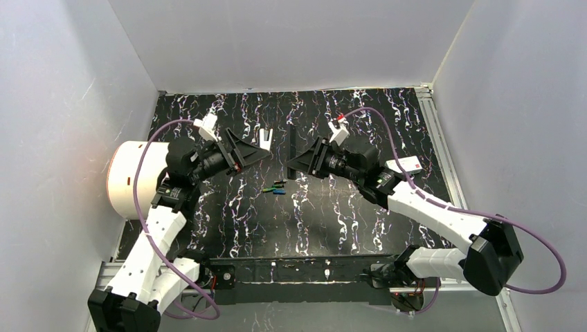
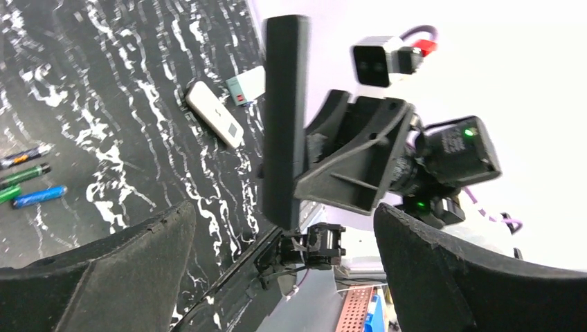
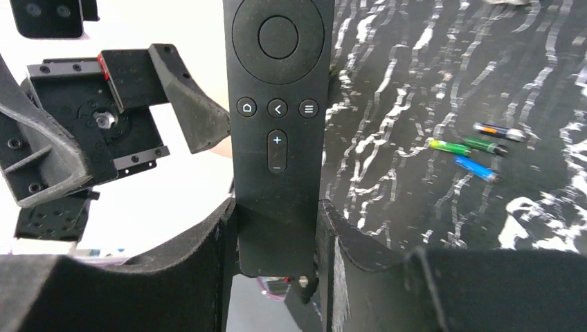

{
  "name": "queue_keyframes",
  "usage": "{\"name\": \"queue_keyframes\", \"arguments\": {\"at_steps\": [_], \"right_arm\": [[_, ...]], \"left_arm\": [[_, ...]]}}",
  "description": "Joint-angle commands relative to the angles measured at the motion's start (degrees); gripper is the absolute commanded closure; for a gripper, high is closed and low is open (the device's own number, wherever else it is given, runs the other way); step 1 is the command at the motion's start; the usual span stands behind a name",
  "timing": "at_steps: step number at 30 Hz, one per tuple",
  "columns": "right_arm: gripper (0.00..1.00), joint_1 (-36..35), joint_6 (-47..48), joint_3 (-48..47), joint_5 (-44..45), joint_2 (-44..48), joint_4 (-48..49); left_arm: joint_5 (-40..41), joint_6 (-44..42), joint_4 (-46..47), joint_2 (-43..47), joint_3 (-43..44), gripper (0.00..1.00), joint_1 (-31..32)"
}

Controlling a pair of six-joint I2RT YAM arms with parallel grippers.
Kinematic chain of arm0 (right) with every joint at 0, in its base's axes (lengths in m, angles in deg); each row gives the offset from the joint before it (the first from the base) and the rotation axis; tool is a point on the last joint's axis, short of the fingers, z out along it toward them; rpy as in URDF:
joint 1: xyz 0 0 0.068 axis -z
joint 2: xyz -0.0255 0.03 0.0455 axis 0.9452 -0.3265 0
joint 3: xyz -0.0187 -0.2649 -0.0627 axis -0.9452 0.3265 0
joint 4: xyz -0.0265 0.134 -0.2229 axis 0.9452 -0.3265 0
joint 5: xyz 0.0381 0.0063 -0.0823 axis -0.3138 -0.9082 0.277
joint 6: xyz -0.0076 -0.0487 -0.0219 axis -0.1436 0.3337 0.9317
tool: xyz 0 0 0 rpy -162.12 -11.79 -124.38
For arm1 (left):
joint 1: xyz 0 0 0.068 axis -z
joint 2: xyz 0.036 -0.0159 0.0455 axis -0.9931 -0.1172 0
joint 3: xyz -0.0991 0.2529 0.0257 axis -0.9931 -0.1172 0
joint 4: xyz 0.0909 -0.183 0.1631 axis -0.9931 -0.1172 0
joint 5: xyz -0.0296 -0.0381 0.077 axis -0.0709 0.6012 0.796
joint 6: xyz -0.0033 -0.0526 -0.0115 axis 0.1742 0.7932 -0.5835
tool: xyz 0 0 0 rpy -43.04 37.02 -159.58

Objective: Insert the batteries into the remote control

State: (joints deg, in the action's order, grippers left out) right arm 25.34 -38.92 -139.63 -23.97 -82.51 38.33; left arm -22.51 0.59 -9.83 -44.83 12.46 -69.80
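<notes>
My right gripper (image 3: 277, 228) is shut on the lower end of the black remote control (image 3: 277, 104), holding it off the mat with its buttons toward that camera. From above, the remote control (image 1: 289, 142) stands between both arms. My left gripper (image 2: 284, 221) is open wide and empty, facing the remote control (image 2: 284, 117) edge-on a short way off. Several batteries (image 1: 275, 188) lie loose on the mat below the two grippers: black, green and blue cells (image 3: 474, 168), (image 2: 38, 196). Left gripper (image 1: 262, 151) and right gripper (image 1: 296, 166) point at each other.
A white round container (image 1: 131, 180) stands at the mat's left edge, beside the left arm. A white card (image 1: 403, 164) lies behind the right arm, and a white oblong device (image 2: 214, 122) lies on the mat. White walls close in on three sides.
</notes>
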Motion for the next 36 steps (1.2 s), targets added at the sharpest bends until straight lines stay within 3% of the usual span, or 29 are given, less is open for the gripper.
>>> {"name": "queue_keyframes", "arguments": {"at_steps": [1,8,14,19,27,31,32,36], "right_arm": [[0.73,0.1,-4.52,-1.26,-11.01,-2.02,14.65],[0.73,-0.55,-6.73,-3.73,-21.89,-4.75,22.04],[0.72,-2.19,-8.75,-4.99,-25.82,-7.86,25.34],[0.72,-2.82,-11.47,-4.57,-27.88,-9.25,31.09],[0.71,-2.82,-15.7,-4.39,-29.54,-10.98,35.21],[0.67,-2.76,-15.4,-4.05,-29.54,-10.95,34.28],[0.59,-2.78,-15.09,-3.96,-29.05,-10.75,33.54],[0.15,-2.8,-6.76,-4.05,-23.15,-8.08,24.2]], "left_arm": [[-6.38,0.02,2.74,-0.04,4.31,0.01,0.69],[-7.77,0.7,2.91,-1.97,4.35,0.01,0.98],[-6.3,5.0,4.32,-1.63,5.27,0.01,1.37],[-3.18,14.7,17.93,0.81,-1.31,0.04,3.63],[-2.45,15.85,20.84,3.43,-3.83,0.5,3.69],[-2.28,15.63,20.83,3.44,-4.04,0.89,3.75],[-1.7,15.19,20.78,3.43,-4.06,0.98,3.75],[5.93,9.72,11.77,3.36,-1.98,1.0,3.75]]}}
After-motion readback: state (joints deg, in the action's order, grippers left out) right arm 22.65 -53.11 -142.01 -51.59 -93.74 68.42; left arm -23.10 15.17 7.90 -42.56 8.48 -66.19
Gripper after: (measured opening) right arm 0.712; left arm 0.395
